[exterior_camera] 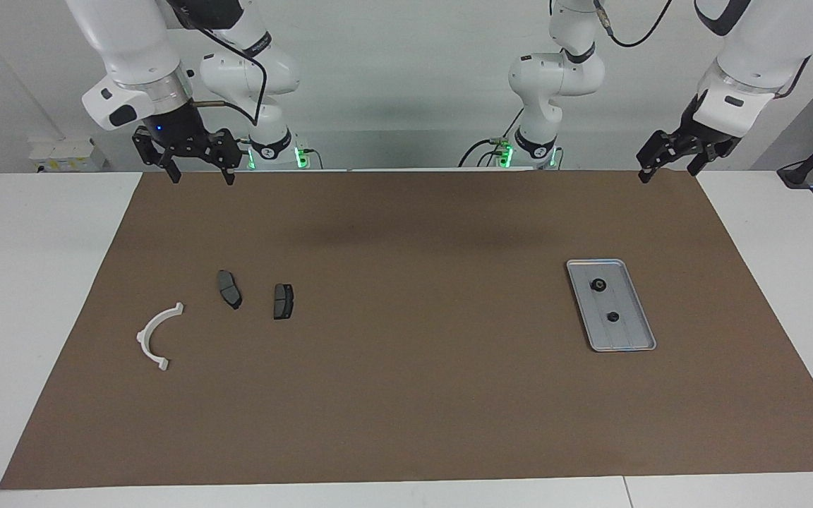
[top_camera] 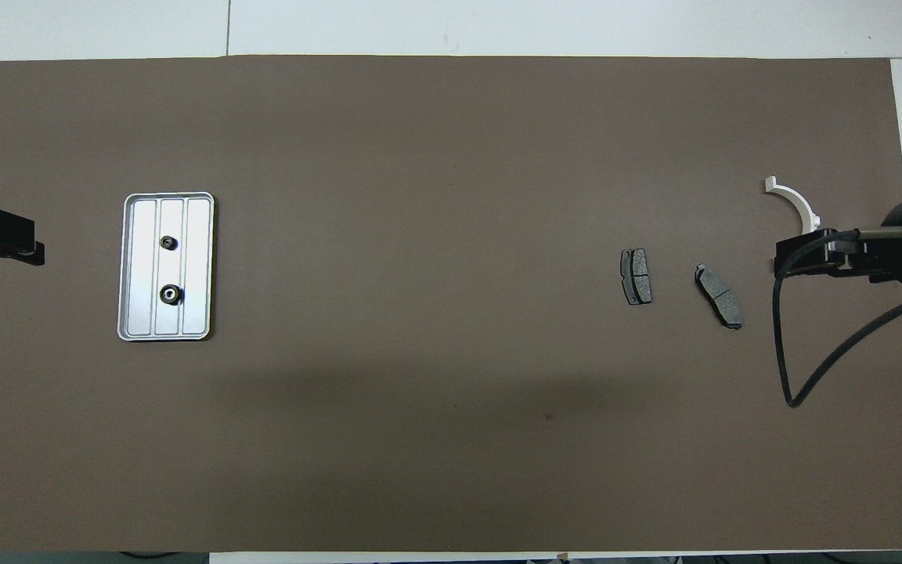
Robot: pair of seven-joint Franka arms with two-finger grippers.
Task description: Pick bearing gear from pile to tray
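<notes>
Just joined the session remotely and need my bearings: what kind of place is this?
Probably a robotics lab or test bench: two white arms stand at a white table under a brown mat, with only a metal tray and loose machine parts such as a white bracket.

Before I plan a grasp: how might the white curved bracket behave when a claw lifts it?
The white curved bracket looks like a thin, rigid half-ring, so probably light and stiff. Lying flat on the mat, it likely won't roll, but gripped at one end it may swing.
</notes>
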